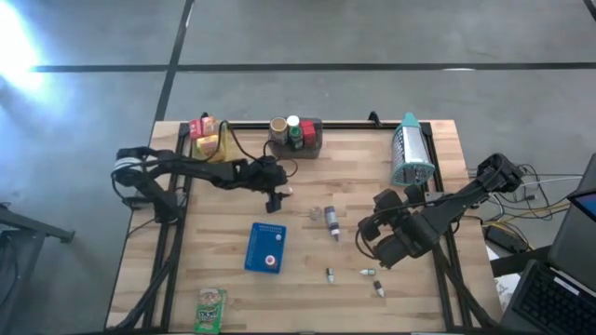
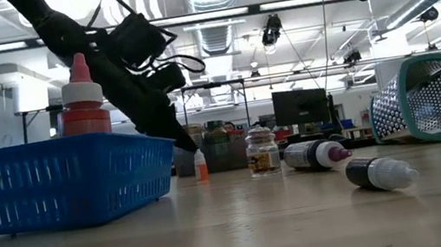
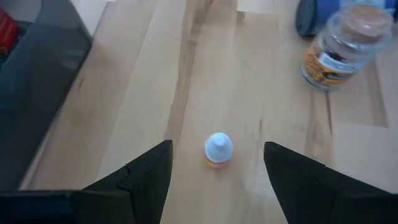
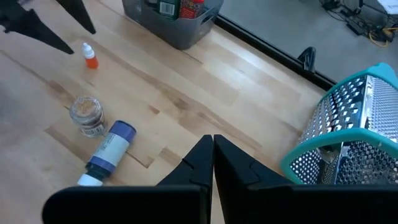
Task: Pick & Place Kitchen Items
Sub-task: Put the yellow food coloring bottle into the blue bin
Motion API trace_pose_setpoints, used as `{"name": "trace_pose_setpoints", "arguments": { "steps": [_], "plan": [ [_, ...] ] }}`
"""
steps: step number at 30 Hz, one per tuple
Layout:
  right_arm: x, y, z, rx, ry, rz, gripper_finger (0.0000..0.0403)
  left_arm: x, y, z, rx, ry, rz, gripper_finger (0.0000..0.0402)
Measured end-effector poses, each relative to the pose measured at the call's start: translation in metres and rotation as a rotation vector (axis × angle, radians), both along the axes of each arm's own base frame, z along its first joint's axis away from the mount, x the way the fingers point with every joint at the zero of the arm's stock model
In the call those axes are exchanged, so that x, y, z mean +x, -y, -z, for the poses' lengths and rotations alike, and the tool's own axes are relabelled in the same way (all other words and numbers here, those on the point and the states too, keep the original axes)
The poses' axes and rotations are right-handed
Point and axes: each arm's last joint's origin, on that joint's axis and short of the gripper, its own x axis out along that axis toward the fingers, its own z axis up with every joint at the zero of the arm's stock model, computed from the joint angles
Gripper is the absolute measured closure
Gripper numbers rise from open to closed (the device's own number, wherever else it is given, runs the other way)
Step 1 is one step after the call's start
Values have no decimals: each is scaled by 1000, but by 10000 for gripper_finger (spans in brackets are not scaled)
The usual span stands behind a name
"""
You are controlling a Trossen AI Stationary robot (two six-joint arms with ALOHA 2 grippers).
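Observation:
A tiny orange bottle with a white cap stands upright on the wooden table, near its middle. My left gripper is open and slants down over it, one finger on each side, touching nothing. In the low view its fingers end just left of the bottle. My right gripper is shut and hangs above the table's right half, holding nothing. A small glass jar stands near the middle, and a dark bottle lies beside it.
A blue tray holding a red bottle sits left of centre. At the far edge are a grey bin, a yellow bin and a teal grater. Three tiny bottles and a green packet lie near the front.

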Motion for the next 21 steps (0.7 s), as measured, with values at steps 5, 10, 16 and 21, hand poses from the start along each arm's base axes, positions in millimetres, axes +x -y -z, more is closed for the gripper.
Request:
{"name": "trace_pose_setpoints", "arguments": {
  "steps": [5,10,16,21],
  "plan": [
    [0,0,0,-4,0,-3,394,2,-2,4,-6,1,-12,145],
    [0,0,1,-8,-1,-4,394,5,-3,11,-14,-9,-19,145],
    [0,0,3,-12,-7,-4,394,8,-4,15,-15,9,-22,145],
    [-1,1,7,-16,-14,-2,394,8,-5,15,-14,9,-27,148]
  ]
}}
